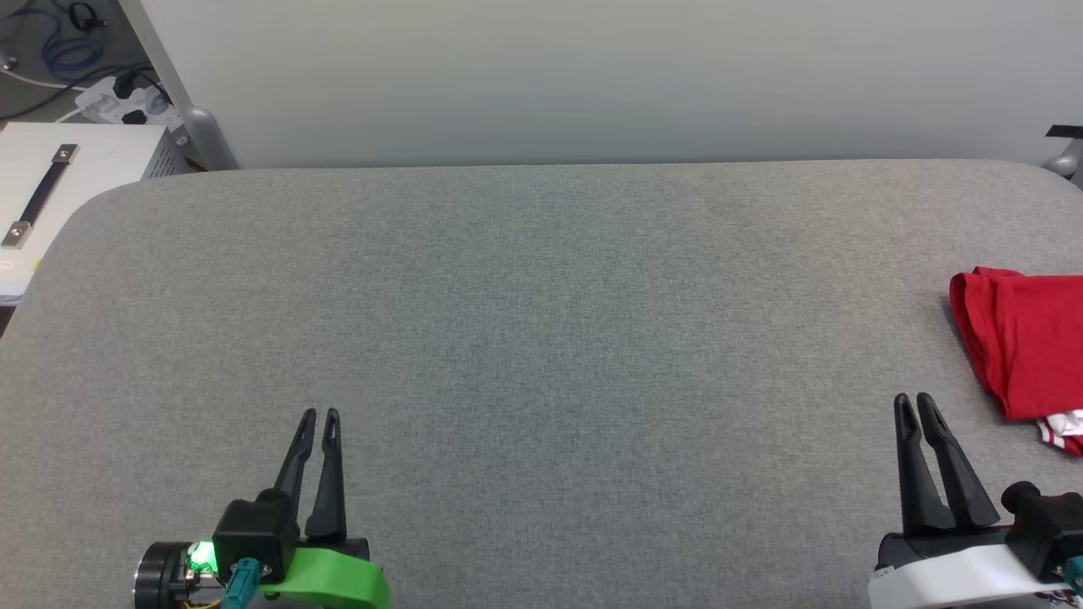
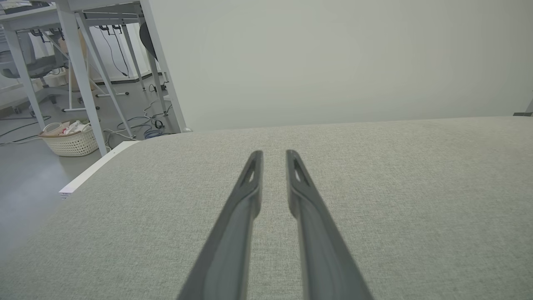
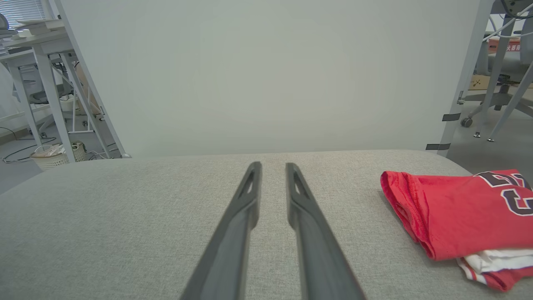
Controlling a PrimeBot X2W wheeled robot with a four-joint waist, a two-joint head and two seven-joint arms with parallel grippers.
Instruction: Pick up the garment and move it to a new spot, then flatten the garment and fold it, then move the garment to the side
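A broad desk (image 1: 541, 296) covered in grey woven fabric stretches before a plain pale wall panel (image 1: 592, 76), its middle lying open between the robot's two arms. Off the desk's far left corner stand a white metal cabinet with a black strap handle (image 1: 51, 186) and a white power strip with dark plugs (image 1: 127, 97), with blue cables (image 1: 68, 55) coiled on the floor beyond. The left wrist view also takes in a white woven basket (image 2: 70, 139) on the floor beside white frame legs (image 2: 83, 83).

The red jersey-style garment (image 1: 1028, 347) lies folded at the desk's right edge, partly cut off in the head view. In the right wrist view, a black, white-outlined number faces up on it, and white fabric with red-and-white striped trim peeks from under its near end.

The right hand (image 1: 914, 399), on a white mount, hovers near the garment's near left corner, just beside it but not touching, its dark fingers pointing past the garment toward the wall. The left hand (image 1: 319, 416), on a green mount, sits well apart from the garment at the lower left. Both hands hold nothing, their fingers drawn close with a narrow gap between the tips.
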